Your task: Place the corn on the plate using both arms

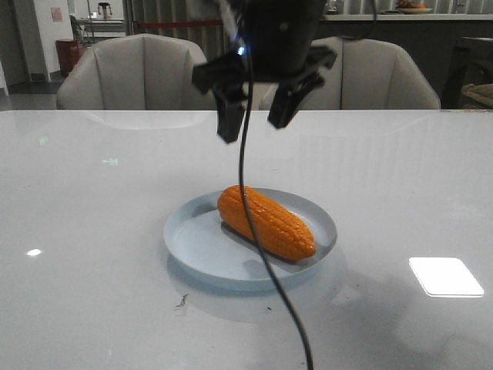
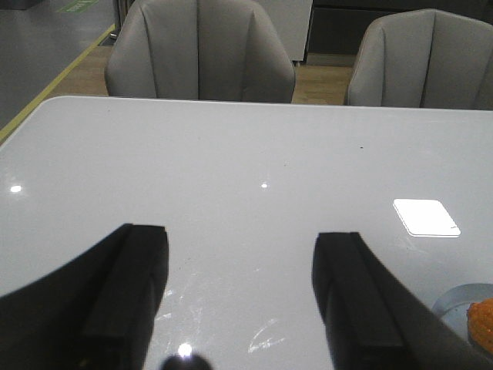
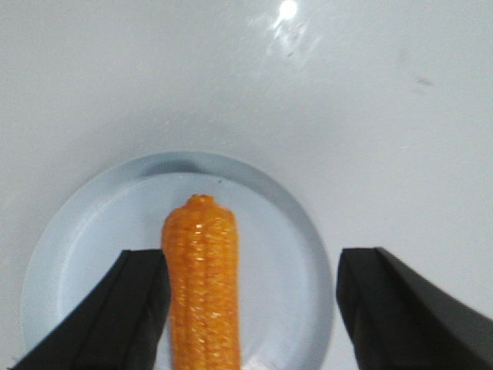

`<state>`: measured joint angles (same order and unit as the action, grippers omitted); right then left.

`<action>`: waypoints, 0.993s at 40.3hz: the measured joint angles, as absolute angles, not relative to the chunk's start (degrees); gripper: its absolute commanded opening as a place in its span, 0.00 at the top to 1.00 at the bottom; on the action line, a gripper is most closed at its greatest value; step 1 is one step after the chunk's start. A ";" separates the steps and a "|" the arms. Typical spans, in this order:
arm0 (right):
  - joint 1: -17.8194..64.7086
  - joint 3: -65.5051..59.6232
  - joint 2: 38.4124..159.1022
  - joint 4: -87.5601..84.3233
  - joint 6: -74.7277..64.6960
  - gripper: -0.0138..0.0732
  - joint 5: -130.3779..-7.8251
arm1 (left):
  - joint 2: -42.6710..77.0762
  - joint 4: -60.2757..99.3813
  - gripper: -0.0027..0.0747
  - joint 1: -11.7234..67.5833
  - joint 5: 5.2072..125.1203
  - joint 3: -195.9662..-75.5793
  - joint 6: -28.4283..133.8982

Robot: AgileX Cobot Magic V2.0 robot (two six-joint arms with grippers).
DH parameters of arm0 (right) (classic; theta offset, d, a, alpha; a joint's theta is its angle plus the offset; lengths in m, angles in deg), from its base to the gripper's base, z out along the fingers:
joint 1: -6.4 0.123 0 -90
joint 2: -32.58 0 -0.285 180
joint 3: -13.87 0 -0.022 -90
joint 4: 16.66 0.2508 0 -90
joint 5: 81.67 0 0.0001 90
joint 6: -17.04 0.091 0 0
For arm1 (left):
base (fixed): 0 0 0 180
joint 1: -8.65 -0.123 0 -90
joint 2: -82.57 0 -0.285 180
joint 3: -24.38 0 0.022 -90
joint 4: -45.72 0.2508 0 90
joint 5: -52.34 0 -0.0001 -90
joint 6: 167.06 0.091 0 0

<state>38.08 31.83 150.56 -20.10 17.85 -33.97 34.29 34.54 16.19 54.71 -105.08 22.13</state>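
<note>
Corn (image 1: pixel 266 222) lying diagonally inside plate (image 1: pixel 202 250), right gripper (image 1: pixel 254 117) hanging above with jaws spread and empty, left gripper (image 2: pixel 240 297) likewise spread off aside: best lifted straight clear, no sideways brushing.

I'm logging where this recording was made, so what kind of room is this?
Probably an office or lab meeting area: a large glossy white table with padded grey chairs behind it, a counter with a kettle further back, and yellow floor tape.

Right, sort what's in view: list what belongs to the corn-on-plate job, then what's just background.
Job:
corn, lying on the plate
plate
right gripper, open above the corn
left gripper, open over bare table

Background:
table
chairs
</note>
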 measured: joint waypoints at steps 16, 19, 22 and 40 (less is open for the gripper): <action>22.42 29.41 129.84 -20.54 17.85 0.19 -28.84 | 34.29 34.54 0.36 16.19 54.71 -105.08 22.13; 18.65 25.83 125.37 -20.54 17.85 0.19 -28.84 | 34.29 34.54 0.36 16.19 54.71 -105.08 22.13; 15.16 21.26 121.23 -20.54 17.85 0.19 -29.44 | 34.29 34.54 0.36 16.19 54.71 -105.08 22.13; 4.08 -10.89 99.69 -18.26 17.74 0.19 -35.39 | 34.29 34.54 0.36 16.19 54.71 -105.08 22.13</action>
